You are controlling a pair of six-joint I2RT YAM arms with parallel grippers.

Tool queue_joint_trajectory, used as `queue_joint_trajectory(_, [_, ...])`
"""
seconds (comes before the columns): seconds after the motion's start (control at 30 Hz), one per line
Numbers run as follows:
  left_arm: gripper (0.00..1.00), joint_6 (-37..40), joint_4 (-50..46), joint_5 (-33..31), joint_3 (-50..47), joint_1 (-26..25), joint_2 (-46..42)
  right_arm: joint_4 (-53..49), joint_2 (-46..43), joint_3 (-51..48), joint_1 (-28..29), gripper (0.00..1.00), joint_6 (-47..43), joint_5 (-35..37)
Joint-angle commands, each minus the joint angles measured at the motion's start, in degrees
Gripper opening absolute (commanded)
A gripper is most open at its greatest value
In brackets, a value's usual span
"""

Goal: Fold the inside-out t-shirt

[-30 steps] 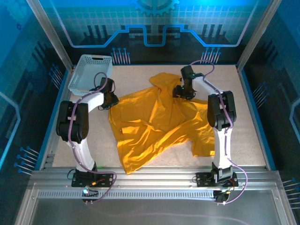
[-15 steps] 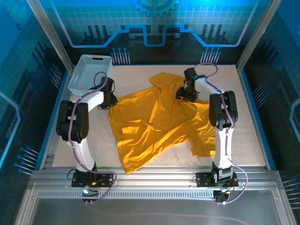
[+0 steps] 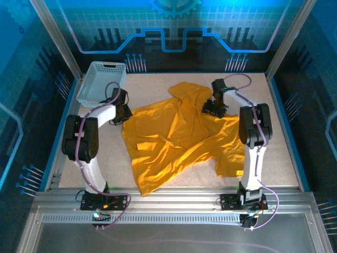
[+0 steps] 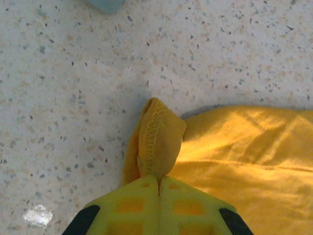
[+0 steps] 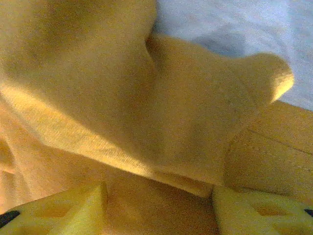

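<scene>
The inside-out t-shirt [image 3: 174,137], mustard yellow and plain on the side that shows, lies crumpled and spread over the middle of the speckled tabletop [image 3: 284,137], between the two arms. One lobe reaches toward the far edge and a corner trails down to the near edge. None of it lies in the container. The light grey lattice basket [image 3: 108,64] stands upright at the far left corner of the table, beyond the shirt's left edge and apart from it. From above, its pale floor shows across its whole inside. The left gripper [image 3: 122,112] sits low at the shirt's left edge, just on the near side of the basket. In the left wrist view the left gripper [image 4: 159,182] has its yellow fingers [image 4: 132,205] pressed together, and a small folded tab of the shirt's stitched hem [image 4: 155,142] is pinched between them and stands up off the tabletop [image 4: 73,73]. The rest of the shirt [image 4: 244,147] runs off to the right. The right gripper [image 3: 215,108] is down on the shirt's far right part, below the lobe. In the right wrist view the right gripper [image 5: 159,208] has its jaws well apart, with bunched yellow cloth [image 5: 122,98] rising in the gap between them. I cannot tell whether its fingers [image 5: 254,210] touch the cloth.
</scene>
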Motion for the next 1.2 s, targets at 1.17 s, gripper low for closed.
queue_joint_trajectory(1.17, [0.0,-10.9,20.8,23.5,-19.4,2.7,-15.1,-10.3,17.0,38.3,1.5,0.59,-10.6,-4.4])
